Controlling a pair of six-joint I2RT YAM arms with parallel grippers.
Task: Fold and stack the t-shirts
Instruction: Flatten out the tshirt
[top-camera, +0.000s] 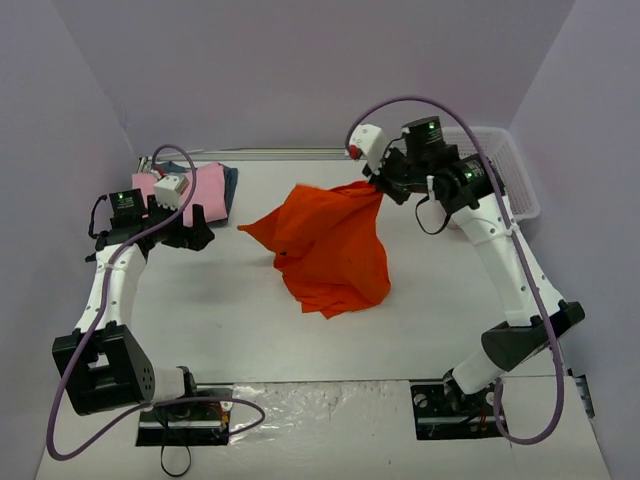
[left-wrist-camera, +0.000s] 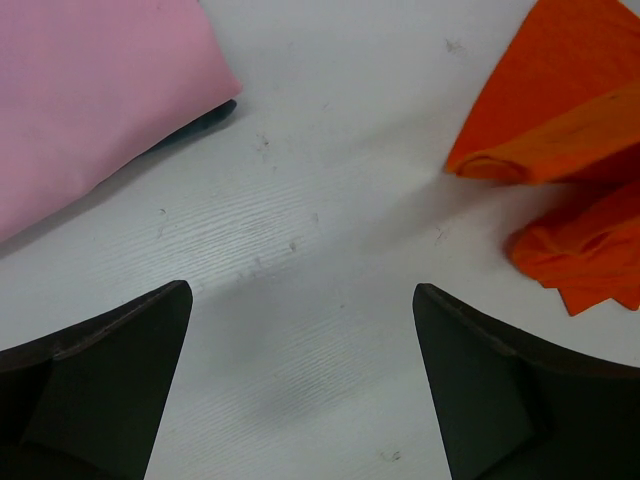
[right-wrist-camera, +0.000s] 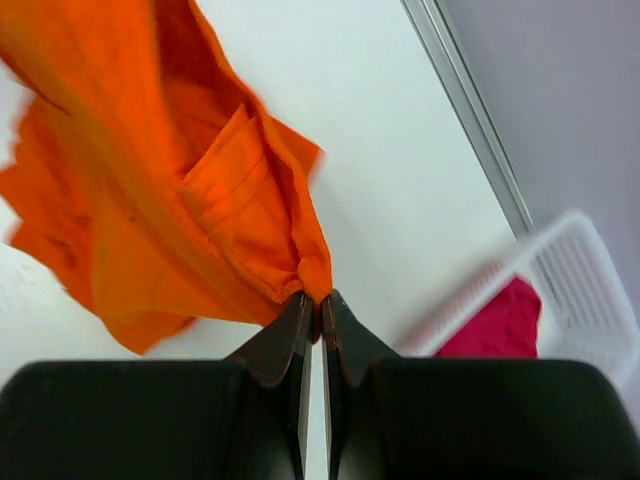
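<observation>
Held up by one bunched edge: the orange shirt (top-camera: 330, 250), draping down in a loose cone, lower folds resting on the tabletop (top-camera: 250, 330). Soft, light and limp by the look of it; no stiffness to keep a shape, so likely to sag, twist and slide over the smooth surface instead of lying flat. Not fragile, and hardly slippery in a firm pinch. Best taken at edges and corners, shoulder seams or hem corners, with only a thin gather of cloth. Probably in need of a second hold at a matching corner for spreading, given the crumpled hang from a single hold. Handiest spot, at a guess: the free corner jutting out toward the left arm.

At the top of the orange shirt: the right pincer (right-wrist-camera: 320, 300), pressed together on a small gather of orange cloth. Left of the orange shirt, near but not touching: the left pincer (left-wrist-camera: 302, 300), spread wide, gripping nothing, hovering over bare tabletop. Further left of the orange shirt: a pink shirt (top-camera: 210, 195), folded flat, with a dark shirt (top-camera: 231, 185) peeking from beneath. Far right of the orange shirt: a basket (top-camera: 520, 190) with a red shirt (right-wrist-camera: 500, 320) inside. Folding of the orange shirt not yet begun, judging from all this.
</observation>
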